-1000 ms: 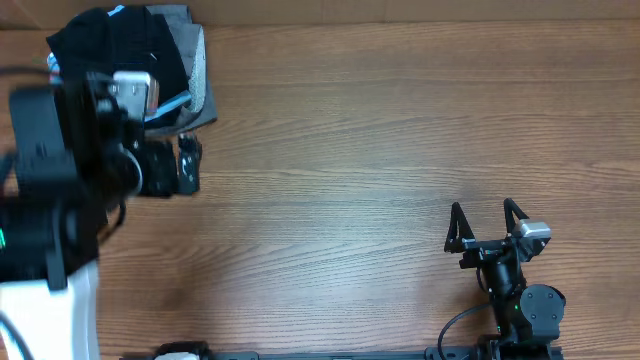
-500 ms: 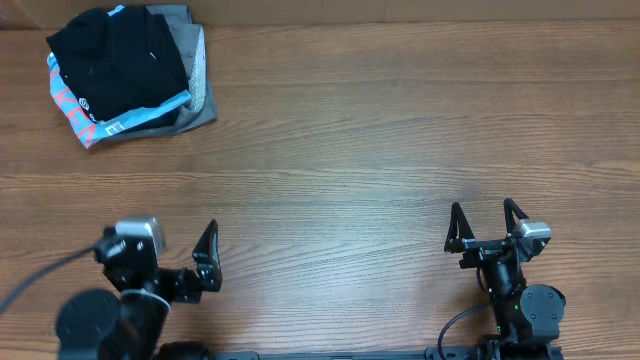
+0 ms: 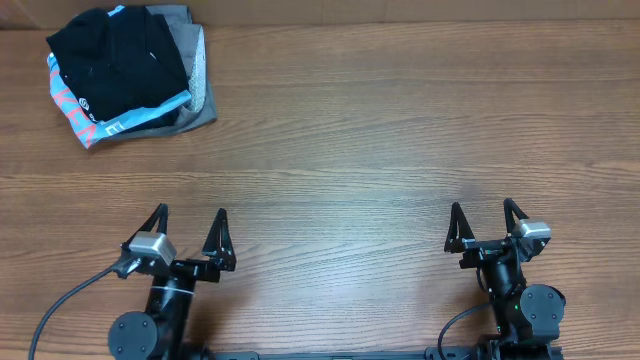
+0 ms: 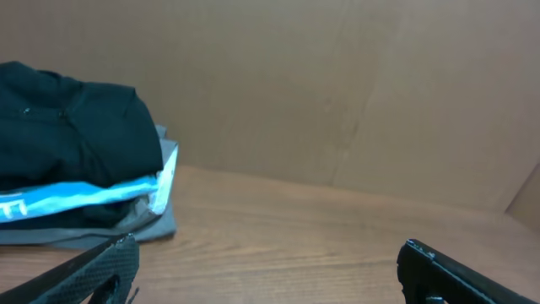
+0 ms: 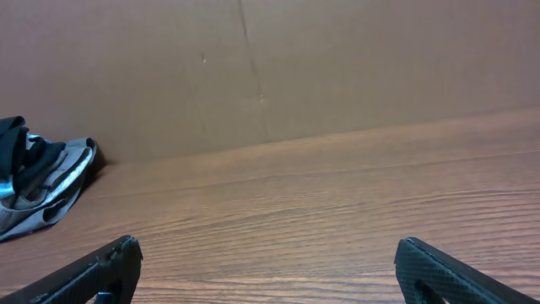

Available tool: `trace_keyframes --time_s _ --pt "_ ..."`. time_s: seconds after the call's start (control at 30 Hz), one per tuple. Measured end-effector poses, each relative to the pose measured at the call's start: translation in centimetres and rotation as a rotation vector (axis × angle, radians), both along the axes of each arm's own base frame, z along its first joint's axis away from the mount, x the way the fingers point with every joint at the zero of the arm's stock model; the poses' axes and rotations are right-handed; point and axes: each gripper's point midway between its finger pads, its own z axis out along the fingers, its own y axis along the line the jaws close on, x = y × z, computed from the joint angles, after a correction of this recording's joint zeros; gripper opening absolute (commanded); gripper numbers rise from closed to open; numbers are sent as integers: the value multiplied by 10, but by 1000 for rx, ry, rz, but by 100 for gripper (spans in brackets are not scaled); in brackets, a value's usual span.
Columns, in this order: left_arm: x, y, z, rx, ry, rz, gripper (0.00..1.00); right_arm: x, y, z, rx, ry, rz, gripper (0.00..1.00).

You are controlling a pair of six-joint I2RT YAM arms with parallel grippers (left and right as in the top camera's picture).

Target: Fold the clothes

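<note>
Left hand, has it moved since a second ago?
Yes. The left hand has drawn back from beside the black T-shirt at the far corner to the table's near edge, level with the right hand.

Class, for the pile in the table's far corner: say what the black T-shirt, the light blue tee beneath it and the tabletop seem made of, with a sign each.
Black T-shirt: soft matte fabric, likely knit; it creases and slumps. Light blue tee: similar soft fabric, printed lettering. Tabletop: wood or wood-look laminate; streaked grain, slight sheen.
</note>
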Motion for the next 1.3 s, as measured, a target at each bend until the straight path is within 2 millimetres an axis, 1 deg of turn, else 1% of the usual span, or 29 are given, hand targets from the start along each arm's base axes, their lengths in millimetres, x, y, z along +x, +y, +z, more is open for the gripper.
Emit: trace_keyframes --time_s 0.1,0.23,0.37,0.43,0.5,0.67,0.77,0.8,1.3 --pt "4 1 -4 -11 -24 6 100 0 0 0 0 0 1 100" --pt "8 6 -1 -16 -85 33 100 0 0 0 0 0 1 100" --pt "13 12 -10 -19 -116 65 100 0 0 0 0 0 0 100" --pt "16 15 -18 -21 -114 81 100 0 0 0 0 0 0 100" --pt "18 17 -32 -22 -82 98 100 0 0 0 0 0 0 100" --pt "21 25 -60 -21 25 145 100 0 0 0 0 0 0 100" --pt "21 28 -85 -16 126 162 100 0 0 0 0 0 0 100" --pt "21 29 -89 -15 140 165 100 0 0 0 0 0 1 100" --pt "21 30 -89 -15 141 172 100 0 0 0 0 0 1 100"
